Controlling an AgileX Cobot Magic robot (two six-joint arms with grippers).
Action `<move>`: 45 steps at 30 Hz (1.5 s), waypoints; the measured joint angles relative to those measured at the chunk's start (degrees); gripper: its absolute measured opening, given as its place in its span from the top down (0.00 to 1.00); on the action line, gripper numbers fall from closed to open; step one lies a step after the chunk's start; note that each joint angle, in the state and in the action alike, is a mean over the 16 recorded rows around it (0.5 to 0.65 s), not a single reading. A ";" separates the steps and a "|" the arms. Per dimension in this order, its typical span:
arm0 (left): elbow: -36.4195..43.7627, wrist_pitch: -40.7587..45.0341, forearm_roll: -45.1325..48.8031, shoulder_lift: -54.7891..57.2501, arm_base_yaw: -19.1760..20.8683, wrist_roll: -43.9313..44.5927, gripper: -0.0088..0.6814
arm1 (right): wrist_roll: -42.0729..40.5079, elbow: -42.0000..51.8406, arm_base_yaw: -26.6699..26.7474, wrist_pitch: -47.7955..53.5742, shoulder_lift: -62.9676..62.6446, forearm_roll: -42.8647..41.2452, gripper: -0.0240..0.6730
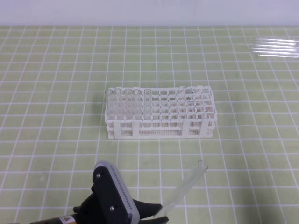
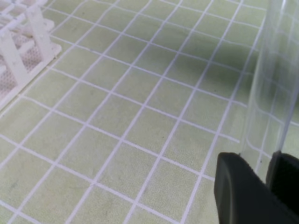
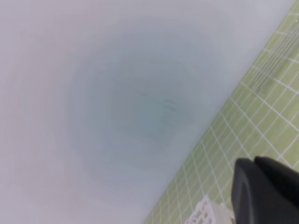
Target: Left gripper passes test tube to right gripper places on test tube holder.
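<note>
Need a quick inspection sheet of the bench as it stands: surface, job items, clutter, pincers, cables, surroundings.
Surface: green mat with a white grid, flat.
Job's things: white test tube holder at mid-mat, clear tubes standing in its left holes; one test tube held tilted near the front edge, rimmed open end up and to the right.
Clutter: spare clear tubes lying side by side at the far right.
Pincers: left pincer shut on the test tube's lower end; right pincer shut, holding nothing, seen only by its own wrist camera.
Cables: nothing seen.
Surroundings: plain pale wall behind the mat.
</note>
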 joint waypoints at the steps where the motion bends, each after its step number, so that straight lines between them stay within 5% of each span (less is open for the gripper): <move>1: 0.00 -0.09 -0.01 0.00 0.00 0.04 0.94 | -0.01 0.00 0.00 0.19 0.00 2.12 0.99; 13: 0.03 -2.17 -1.19 -0.08 0.03 0.12 0.94 | -4.05 0.00 0.00 12.35 0.00 7.60 0.99; 30: 0.05 -4.38 -7.43 -0.16 0.06 1.61 0.94 | -50.37 0.00 0.00 33.87 -0.04 31.72 0.99; 45: -0.01 -7.15 -7.23 0.03 -0.01 2.89 0.94 | -56.18 -8.16 0.00 34.74 5.72 28.96 0.93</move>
